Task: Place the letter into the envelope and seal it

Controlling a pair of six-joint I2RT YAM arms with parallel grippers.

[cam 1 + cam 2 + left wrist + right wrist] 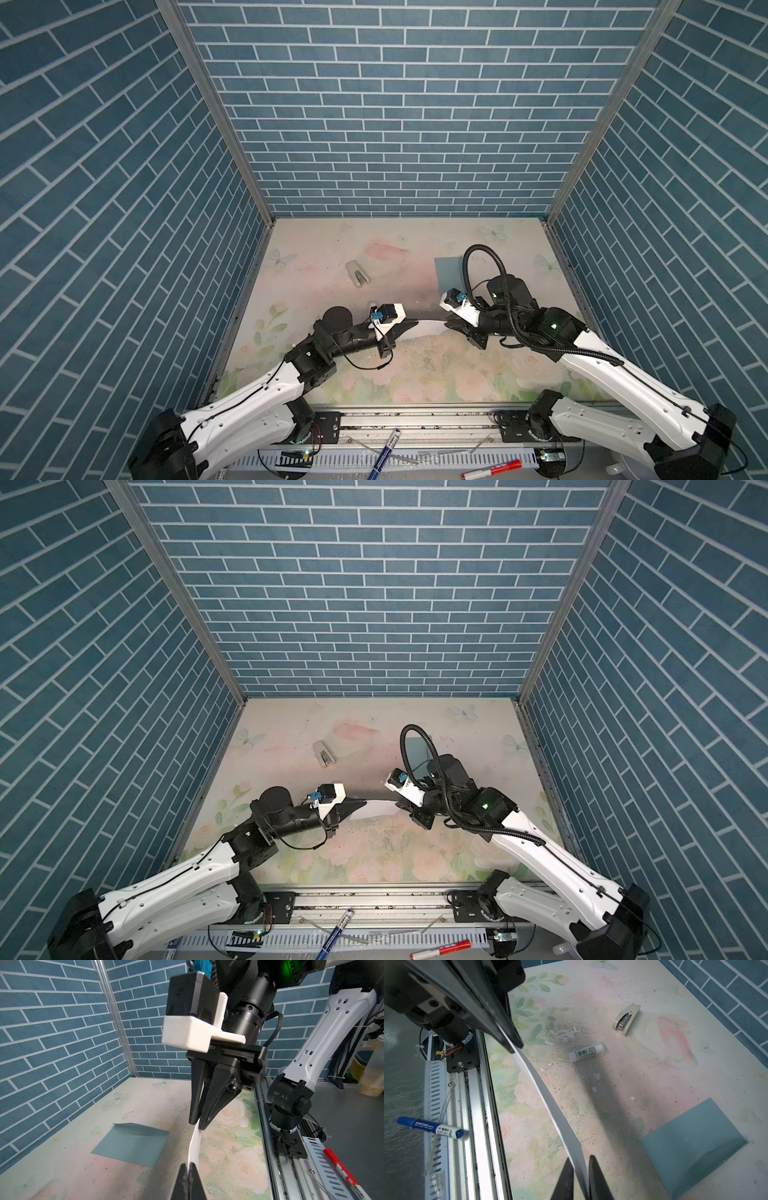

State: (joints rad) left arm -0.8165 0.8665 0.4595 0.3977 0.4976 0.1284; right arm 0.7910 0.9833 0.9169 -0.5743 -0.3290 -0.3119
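The arms I drive. Left arm (249,399) and right arm (615,380): white moulded shells dotted with small holes, joined by black cylindrical joints. A thin black cable follows each shell; a ribbed black conduit (481,246) belongs to the right arm, where a green light (555,326) glows. Each wrist: black camera (182,995) on a white printed bracket (187,1032). Right gripper (197,1124): black, wedge-shaped fingers, one bright screw (233,1086).

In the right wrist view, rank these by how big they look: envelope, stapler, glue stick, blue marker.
1. envelope
2. blue marker
3. glue stick and stapler: they look about alike, so they are not ranked against each other.
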